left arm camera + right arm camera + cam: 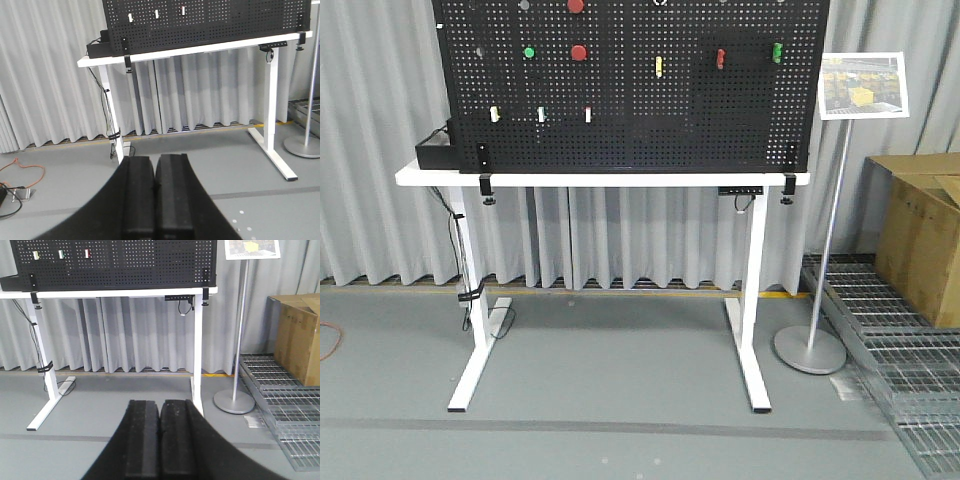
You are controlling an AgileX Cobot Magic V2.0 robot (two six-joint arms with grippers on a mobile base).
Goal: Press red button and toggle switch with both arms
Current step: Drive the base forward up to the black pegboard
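left gripper [156, 165] and right gripper [160, 406]: fingers pressed together; red button [579, 52] lies well ahead and above both (left of board [620, 140] centre, favouring the left one)

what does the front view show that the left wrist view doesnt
Only the front view shows a red button, a green button and the cardboard box. Only the left wrist view shows the left gripper, its fingers pressed together. Both show the black pegboard, the white table and three white switches.
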